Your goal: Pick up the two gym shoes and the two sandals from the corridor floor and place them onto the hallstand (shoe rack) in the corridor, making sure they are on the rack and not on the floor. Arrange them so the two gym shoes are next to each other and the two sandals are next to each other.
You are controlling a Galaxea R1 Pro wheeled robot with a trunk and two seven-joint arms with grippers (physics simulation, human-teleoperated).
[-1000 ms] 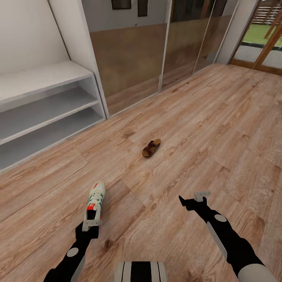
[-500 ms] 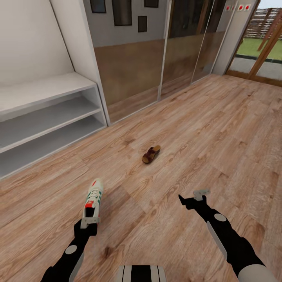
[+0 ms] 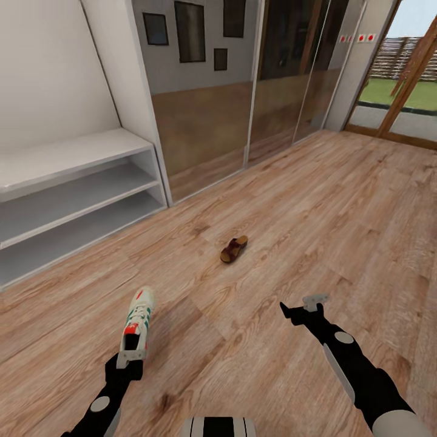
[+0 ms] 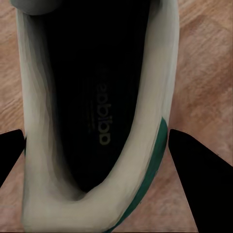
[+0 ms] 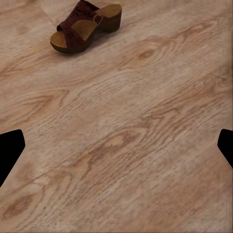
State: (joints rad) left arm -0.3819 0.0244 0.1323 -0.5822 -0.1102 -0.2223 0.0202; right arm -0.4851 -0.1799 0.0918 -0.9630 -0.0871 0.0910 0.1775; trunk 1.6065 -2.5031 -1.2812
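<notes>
The head view has tilted up over the last second: more of the mirrored doors and the wall pictures show, and the whole scene sits lower in the picture. That is the camera moving, not the things. What has really changed is small: the left claw (image 3: 130,357) has drawn back a little toward the robot with the gym shoe (image 3: 138,318) it pinches at the heel, toe pointing ahead of the claw. In the left wrist view the shoe (image 4: 97,121) sits between the two dark finger tips, its opening facing the camera, floor showing beyond it.

The right claw (image 3: 301,308) hangs spread and empty over the floor (image 3: 340,200), much where it was. One sandal (image 3: 233,249) lies ahead of it and toward the left arm's side, well apart from both claws; the right wrist view finds that sandal (image 5: 87,26) out ahead on the planks.

The rack (image 3: 79,194) stands ahead of the left claw and out to its left, its visible shelves bare. So one shoe is in hand and, as far as these views show, nothing is placed yet; I judge the raised view is for lining up on the rack.
</notes>
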